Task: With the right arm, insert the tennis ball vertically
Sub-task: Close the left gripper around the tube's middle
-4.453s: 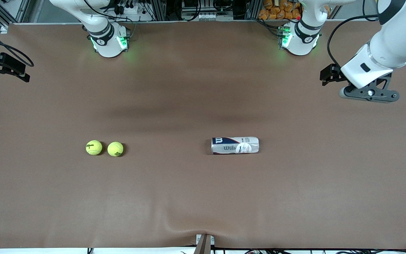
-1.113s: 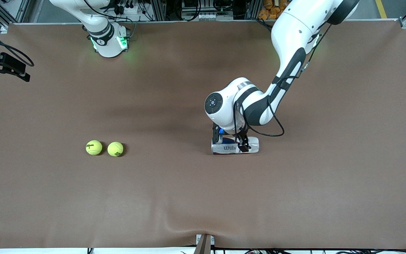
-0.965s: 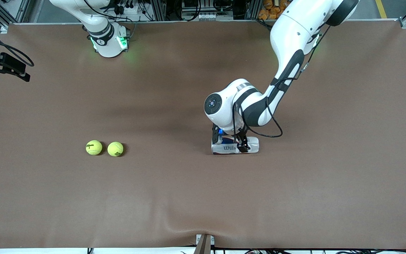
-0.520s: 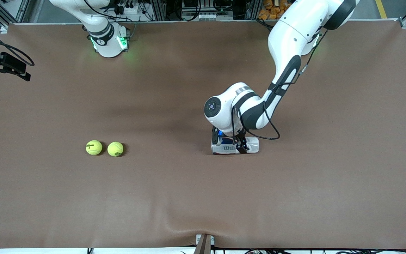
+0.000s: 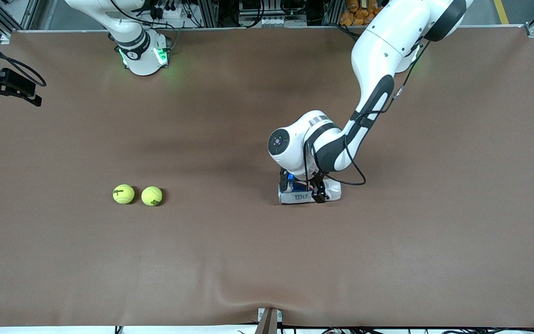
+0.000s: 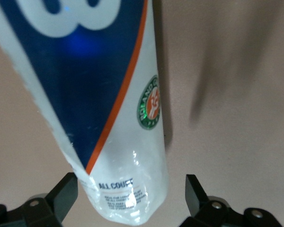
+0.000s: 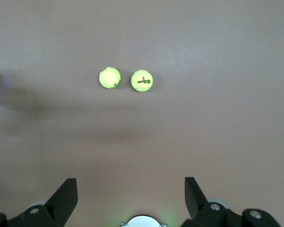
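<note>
Front cam high, facing arms; L wrist close on can (image 6: 109, 113); R wrist high over balls (image 7: 125, 79).

Reads "Wil", cut short by the arm, in blue letters on the white side of the tennis ball can (image 5: 308, 194), lying between the spread jaws of the left gripper (image 5: 319, 191). Shows a big white letter shape on the blue part, a round green and orange badge, too small to read, and "ALL COURT" in small dark print nearest the jaws. Reads "Wilson 3" on one tennis ball (image 7: 142, 80), well apart from the wide-open jaws of the right gripper (image 7: 131, 203).
</note>
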Available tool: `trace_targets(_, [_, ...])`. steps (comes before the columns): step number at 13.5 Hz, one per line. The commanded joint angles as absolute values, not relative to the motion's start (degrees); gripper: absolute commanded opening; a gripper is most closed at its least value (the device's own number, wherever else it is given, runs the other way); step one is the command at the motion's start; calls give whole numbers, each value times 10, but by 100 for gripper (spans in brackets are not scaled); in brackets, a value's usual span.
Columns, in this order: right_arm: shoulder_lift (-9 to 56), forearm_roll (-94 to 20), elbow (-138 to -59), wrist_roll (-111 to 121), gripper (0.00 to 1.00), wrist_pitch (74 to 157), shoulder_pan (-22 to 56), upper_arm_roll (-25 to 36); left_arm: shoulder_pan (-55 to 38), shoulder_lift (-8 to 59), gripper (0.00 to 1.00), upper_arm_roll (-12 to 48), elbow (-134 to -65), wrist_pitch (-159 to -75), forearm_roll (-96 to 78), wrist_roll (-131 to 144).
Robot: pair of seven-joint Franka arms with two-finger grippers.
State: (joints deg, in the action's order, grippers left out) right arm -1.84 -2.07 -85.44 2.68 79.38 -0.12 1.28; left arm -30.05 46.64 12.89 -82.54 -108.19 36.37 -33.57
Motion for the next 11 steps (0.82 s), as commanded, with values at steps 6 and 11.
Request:
trace_targets(6, [-33,-31,-867,31,100,794,-11,8,-307,493,100,125,-812,-1084,410,-289])
trace_targets(11, [-33,-31,-867,31,100,794,-11,8,-303,502,100,124,-813,-1084,410,-283])
